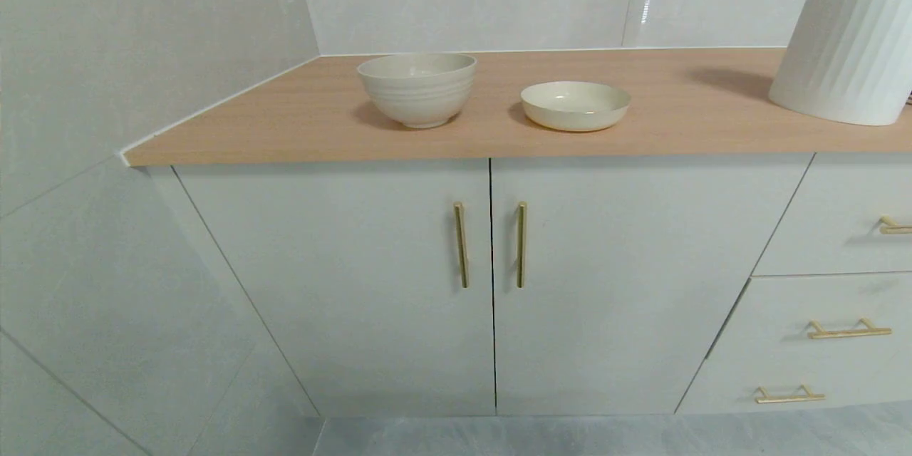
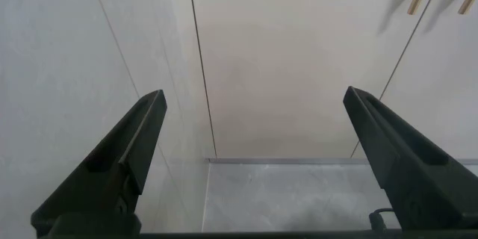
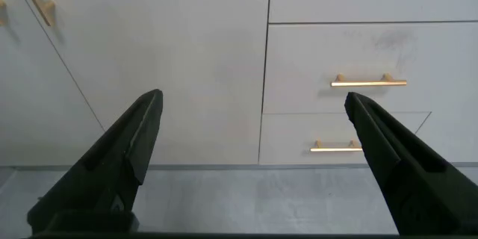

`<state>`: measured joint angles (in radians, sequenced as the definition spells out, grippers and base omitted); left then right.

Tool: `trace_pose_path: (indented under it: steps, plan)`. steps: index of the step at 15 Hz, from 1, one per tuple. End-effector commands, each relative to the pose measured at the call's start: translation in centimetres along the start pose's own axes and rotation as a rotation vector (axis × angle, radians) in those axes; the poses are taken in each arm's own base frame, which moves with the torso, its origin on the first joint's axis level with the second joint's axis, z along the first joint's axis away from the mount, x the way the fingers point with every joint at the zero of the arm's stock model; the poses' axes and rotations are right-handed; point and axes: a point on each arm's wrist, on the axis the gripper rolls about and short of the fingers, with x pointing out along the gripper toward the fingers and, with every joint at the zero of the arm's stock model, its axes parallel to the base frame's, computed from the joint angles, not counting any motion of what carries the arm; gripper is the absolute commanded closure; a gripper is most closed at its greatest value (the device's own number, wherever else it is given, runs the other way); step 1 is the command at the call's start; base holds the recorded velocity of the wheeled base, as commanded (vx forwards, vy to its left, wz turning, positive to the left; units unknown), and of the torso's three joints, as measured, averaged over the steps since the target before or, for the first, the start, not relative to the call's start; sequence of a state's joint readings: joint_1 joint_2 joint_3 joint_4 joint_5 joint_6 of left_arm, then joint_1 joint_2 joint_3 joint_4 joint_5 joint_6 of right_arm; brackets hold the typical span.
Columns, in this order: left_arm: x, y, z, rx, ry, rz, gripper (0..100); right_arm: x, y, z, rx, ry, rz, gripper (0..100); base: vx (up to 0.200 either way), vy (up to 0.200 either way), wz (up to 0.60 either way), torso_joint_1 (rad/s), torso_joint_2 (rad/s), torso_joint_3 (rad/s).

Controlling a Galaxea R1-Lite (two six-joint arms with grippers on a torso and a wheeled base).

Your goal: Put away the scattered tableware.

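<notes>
On the wooden counter [image 1: 285, 128] stand a deep cream bowl [image 1: 417, 89] with ribbed sides and, to its right, a shallow cream dish [image 1: 575, 105]. Both are upright and a little apart. My left gripper [image 2: 254, 108] is open, low down, facing the bottom of the white cabinet's left door [image 2: 291, 67] near the floor. My right gripper [image 3: 254, 108] is also open, low, facing the drawer fronts [image 3: 373, 67] and the cabinet door beside them. Neither gripper holds anything.
Two closed cabinet doors with vertical gold handles [image 1: 461, 244] sit under the counter. Drawers with gold handles [image 1: 848, 330] are at the right. A tall white ribbed container [image 1: 848, 35] stands on the counter's right end. A tiled wall [image 1: 107, 85] closes the left side.
</notes>
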<state>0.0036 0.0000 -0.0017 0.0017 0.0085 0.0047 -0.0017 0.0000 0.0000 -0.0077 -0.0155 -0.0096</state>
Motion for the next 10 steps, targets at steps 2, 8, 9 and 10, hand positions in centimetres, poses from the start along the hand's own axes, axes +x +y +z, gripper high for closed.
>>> trace_pose_path:
  steps: [2, 8, 9, 10]
  plan:
    - [0.0, 0.0, 0.0, 0.000, 0.000, 0.002, 0, -0.3, 0.0, 1.2, 0.006, -0.048, 0.006, 0, 0.000, 0.000, 0.00, 0.000, 0.00, 0.000]
    - [0.0, 0.0, 0.0, 0.000, 0.002, 0.002, 0, 4.6, 0.9, 8.6, 0.060, 0.273, 0.404, 0, 0.000, 0.000, 0.00, 0.000, 0.00, 0.000]
    - [0.0, 0.0, 0.0, 0.000, 0.002, 0.002, 0, 6.7, 1.2, 9.3, 0.053, 0.358, 0.448, 0, 0.000, 0.000, 0.00, 0.000, 0.00, 0.000]
    - [0.0, 0.0, 0.0, 0.000, 0.002, 0.002, 0, 7.9, 1.5, 10.0, 0.051, 0.388, 0.484, 0, 0.000, 0.000, 0.00, 0.000, 0.00, 0.000]
